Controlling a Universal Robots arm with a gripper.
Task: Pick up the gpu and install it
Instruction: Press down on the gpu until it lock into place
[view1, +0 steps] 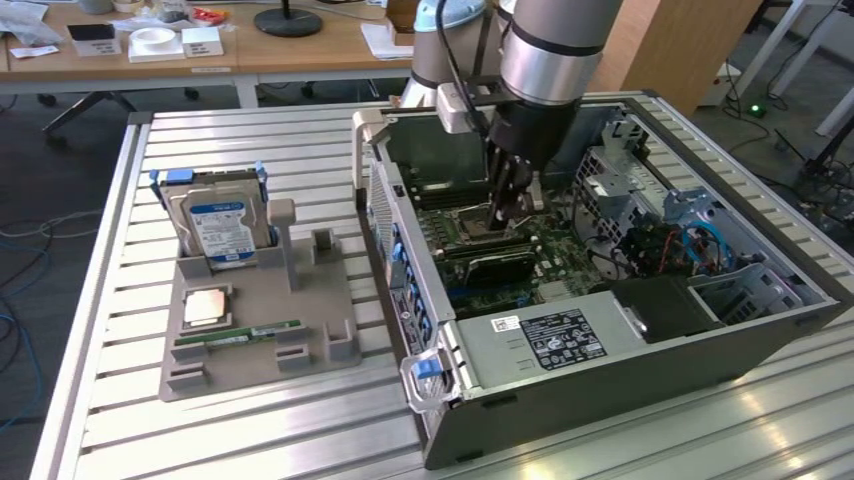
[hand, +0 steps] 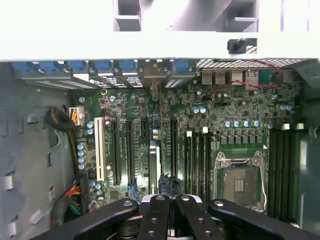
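Gripper (view1: 514, 215) jaws closed, holding nothing visible, low over motherboard (hand: 235, 107); gpu (view1: 497, 262) appears slotted. Risk: fingers clipping board components.

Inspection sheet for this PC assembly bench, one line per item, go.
Surface: slatted metal table, carrying an open PC case and a grey parts tray.
Job's things: gpu stands edge-up on the motherboard inside the case.
Clutter: hard drive, CPU and RAM stick on the tray.
Grippers: gripper shut, inside the case just over the gpu; contact unclear.
Cables: blue cables in the case; loose floor cables.
Surroundings: wooden desks.
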